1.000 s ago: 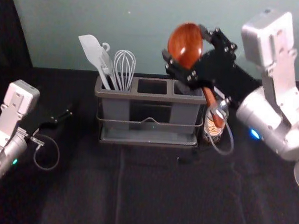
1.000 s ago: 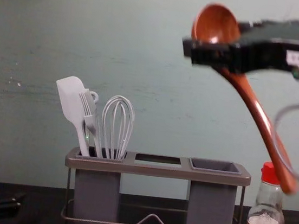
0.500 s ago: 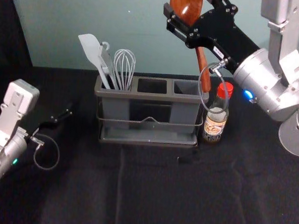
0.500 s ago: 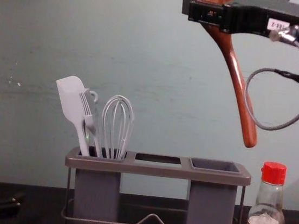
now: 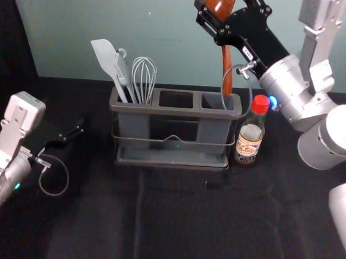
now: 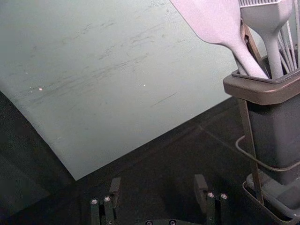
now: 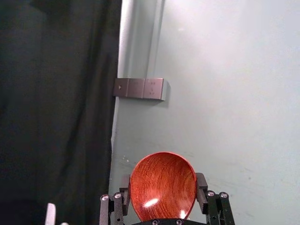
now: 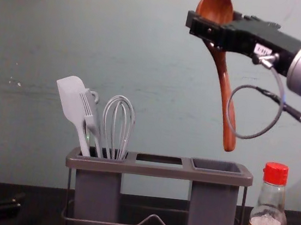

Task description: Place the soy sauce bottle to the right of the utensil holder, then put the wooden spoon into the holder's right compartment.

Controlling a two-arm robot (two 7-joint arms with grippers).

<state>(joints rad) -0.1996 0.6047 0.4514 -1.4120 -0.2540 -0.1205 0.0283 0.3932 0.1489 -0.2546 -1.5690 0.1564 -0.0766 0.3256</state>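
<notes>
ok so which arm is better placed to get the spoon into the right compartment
Right, I'd say: the right end effector holds the spoon handle down, tip higher than the right compartment. The left end effector is empty and low, off the left end of the holder.

The head view looked forward and steeply down from above the desk [image 5: 180,221], into the tops of the holder [image 5: 171,111]; the chest view faced forward, almost level, from low down and nearer, meeting the holder's front side-on; these two shared holder, bottle [image 8: 268,220], spoon [image 8: 225,88], wall [image 8: 160,81] and both pincers. The left wrist view looked out past the left pincer [image 5: 76,132], aslant at the wall, with the holder's left end close by, shared with head and chest; the right wrist view looked past the right pincer [image 8: 212,18], over the spoon's bowl, very near, toward wall and curtain [image 7: 56,117]; it and the chest view shared the sockets [image 7: 140,89].
</notes>
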